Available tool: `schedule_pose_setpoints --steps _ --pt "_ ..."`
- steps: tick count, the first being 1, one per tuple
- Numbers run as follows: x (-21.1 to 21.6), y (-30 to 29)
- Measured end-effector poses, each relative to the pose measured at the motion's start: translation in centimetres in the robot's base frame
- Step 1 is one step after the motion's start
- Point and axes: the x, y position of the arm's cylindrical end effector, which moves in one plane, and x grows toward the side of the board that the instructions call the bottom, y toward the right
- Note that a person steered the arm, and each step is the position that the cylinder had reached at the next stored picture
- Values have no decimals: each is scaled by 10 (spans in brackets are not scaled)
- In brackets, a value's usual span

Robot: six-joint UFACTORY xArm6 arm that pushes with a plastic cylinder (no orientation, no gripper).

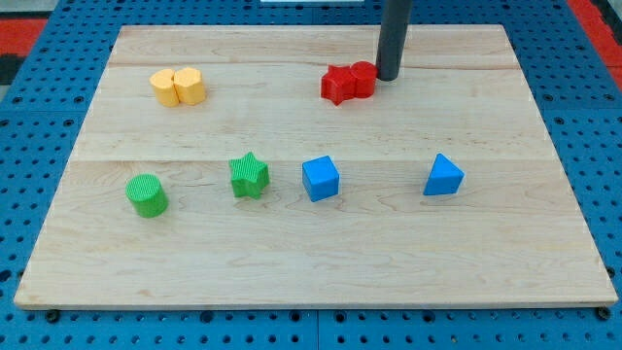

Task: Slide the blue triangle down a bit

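The blue triangle lies on the wooden board at the view's right, in the middle row. My tip stands near the view's top, right beside the red blocks, touching or almost touching their right side. The tip is well above and to the left of the blue triangle, with bare board between them.
A blue cube lies left of the triangle, then a green star and a green cylinder. Two yellow blocks sit together at the top left. Blue pegboard surrounds the board.
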Motion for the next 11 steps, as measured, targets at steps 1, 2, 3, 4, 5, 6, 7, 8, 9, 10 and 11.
schedule_pose_setpoints --steps 1,2,3,4,5,6,7,8,9,10,11 --pt "0 21" --pt "12 84" --pt "55 152" --pt "113 166" --pt "149 151" --pt "164 116" --pt "164 59" --pt "169 11" --pt "176 -27" --pt "174 -9" --pt "171 44"
